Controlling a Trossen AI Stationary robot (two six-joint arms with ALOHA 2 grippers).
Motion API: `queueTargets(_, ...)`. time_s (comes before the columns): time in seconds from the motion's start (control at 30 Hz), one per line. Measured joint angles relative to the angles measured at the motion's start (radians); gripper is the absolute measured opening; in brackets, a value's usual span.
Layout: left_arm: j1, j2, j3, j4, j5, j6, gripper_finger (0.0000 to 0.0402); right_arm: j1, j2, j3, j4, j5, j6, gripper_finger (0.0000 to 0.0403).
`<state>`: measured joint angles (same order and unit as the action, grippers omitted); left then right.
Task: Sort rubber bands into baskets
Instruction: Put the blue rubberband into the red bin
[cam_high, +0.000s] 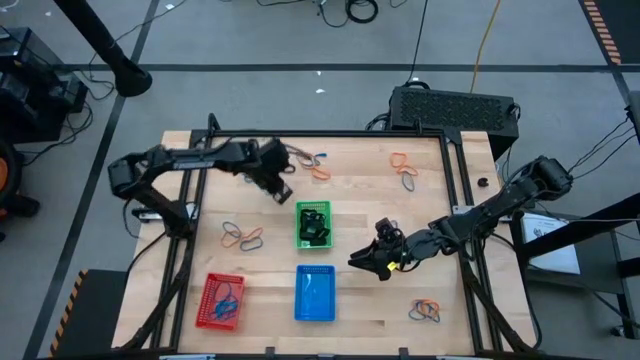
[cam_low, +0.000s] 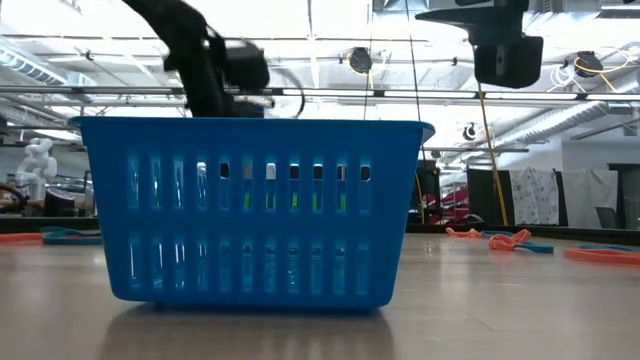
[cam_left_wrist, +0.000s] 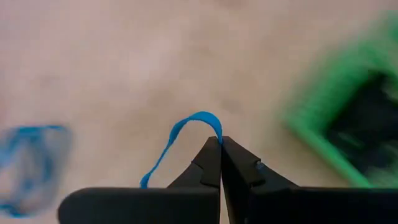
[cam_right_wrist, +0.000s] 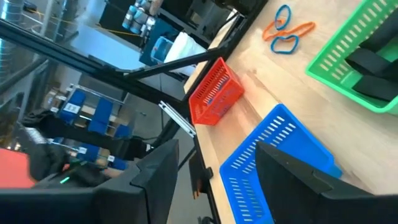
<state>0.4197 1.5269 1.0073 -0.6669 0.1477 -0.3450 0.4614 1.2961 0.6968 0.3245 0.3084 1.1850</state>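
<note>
Left gripper (cam_left_wrist: 220, 142) near the bench's far edge, beside the green basket (cam_high: 313, 225), jaws pinching a blue rubber band (cam_left_wrist: 180, 134). Right gripper (cam_high: 368, 262) mid-bench toward the right edge, jaws spread, holding nothing, beside the blue basket (cam_high: 315, 294).

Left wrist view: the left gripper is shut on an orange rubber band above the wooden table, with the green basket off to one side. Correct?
Not quite. The left wrist view shows the left gripper shut on a blue rubber band, not an orange one. It is above the wooden table, with the green basket off to one side.
</note>
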Motion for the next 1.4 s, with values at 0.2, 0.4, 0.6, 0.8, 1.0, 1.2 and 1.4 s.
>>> queueTargets(0.2, -0.257, -0.134, 0.0, -0.083, 0.034, -0.114, 0.0001, -0.001, 0.0, 0.0, -0.012, -0.058, -0.042, 0.0203)
queueTargets(0.4, -0.527, -0.209, 0.0, -0.103, 0.033, -0.386, 0.0, -0.004, 0.0, 0.0, -0.027, -0.078, -0.073, 0.0203)
queueTargets(0.6, -0.812, -0.214, 0.0, -0.155, 0.032, -0.605, 0.0, -0.039, 0.0, 0.0, -0.021, -0.079, -0.097, 0.0203)
queueTargets(0.8, -1.048, -0.214, 0.0, -0.162, 0.029, -0.835, 0.0, -0.094, 0.0, 0.0, -0.022, -0.079, -0.11, 0.0203)
queueTargets(1.0, -1.215, -0.189, 0.0, -0.163, -0.051, -0.976, 0.0, -0.152, 0.0, 0.0, -0.022, -0.079, -0.127, 0.0203)
queueTargets(1.2, -1.272, -0.134, 0.0, -0.162, -0.092, -1.011, 0.0, -0.215, 0.0, 0.0, 0.012, -0.116, -0.097, 0.0203)
queueTargets(1.4, -1.288, -0.067, 0.0, -0.166, -0.093, -0.963, 0.0, -0.261, 0.0, 0.0, 0.03, -0.164, -0.044, 0.0203)
